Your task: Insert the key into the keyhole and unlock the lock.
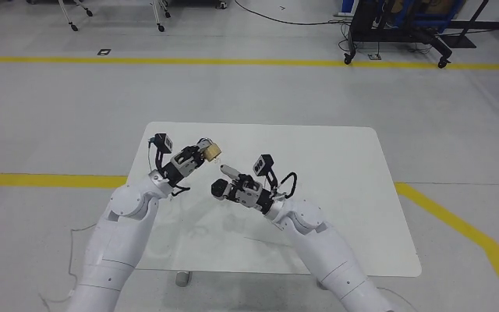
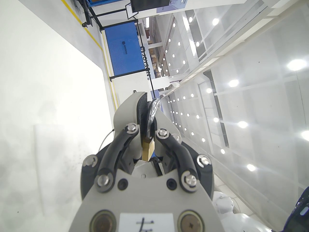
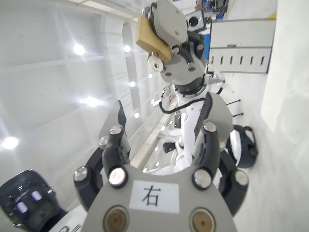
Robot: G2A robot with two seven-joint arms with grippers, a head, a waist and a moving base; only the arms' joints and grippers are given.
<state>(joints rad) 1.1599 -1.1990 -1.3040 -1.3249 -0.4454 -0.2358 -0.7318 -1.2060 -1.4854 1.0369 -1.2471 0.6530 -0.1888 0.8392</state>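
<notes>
My left gripper (image 1: 204,151) is raised above the white table (image 1: 335,210) and is shut on a brass padlock (image 1: 212,150). The left wrist view has the silver shackle (image 2: 153,112) clamped between the pads, with the brass body (image 2: 147,148) pointing back toward the wrist. From the right wrist view the padlock (image 3: 150,39) sits in the left gripper (image 3: 166,25), and a silver key (image 3: 155,63) sticks out of its keyhole end. My right gripper (image 1: 229,170) (image 3: 169,114) is open and holds nothing. It sits a short way from the key and points toward it.
Both grippers are over the left half of the table. The near edge of the table runs below the arms. Yellow floor lines cross behind and beside the table. A black wheeled rack (image 1: 398,31) stands at the far back right.
</notes>
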